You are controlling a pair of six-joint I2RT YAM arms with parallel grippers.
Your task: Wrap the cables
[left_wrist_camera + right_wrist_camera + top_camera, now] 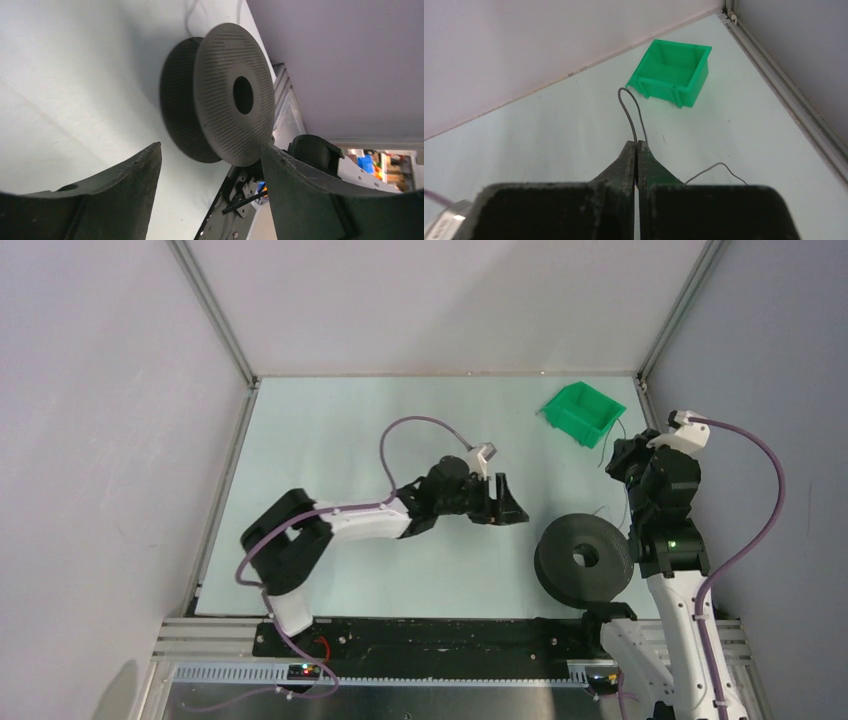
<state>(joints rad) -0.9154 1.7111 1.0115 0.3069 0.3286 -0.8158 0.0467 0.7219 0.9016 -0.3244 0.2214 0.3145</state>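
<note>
The right gripper (637,151) is clamped on the cable (623,90), whose loop points away toward the bin (672,75), with the spool (583,558) lying nearer between the arms and the left gripper (210,150), jaws apart, facing it.

A pale mint tabletop (330,440) sits boxed by plain white wall panels (430,300) joined with aluminium corner posts (212,310). A black rail (450,635) runs along its near edge.
</note>
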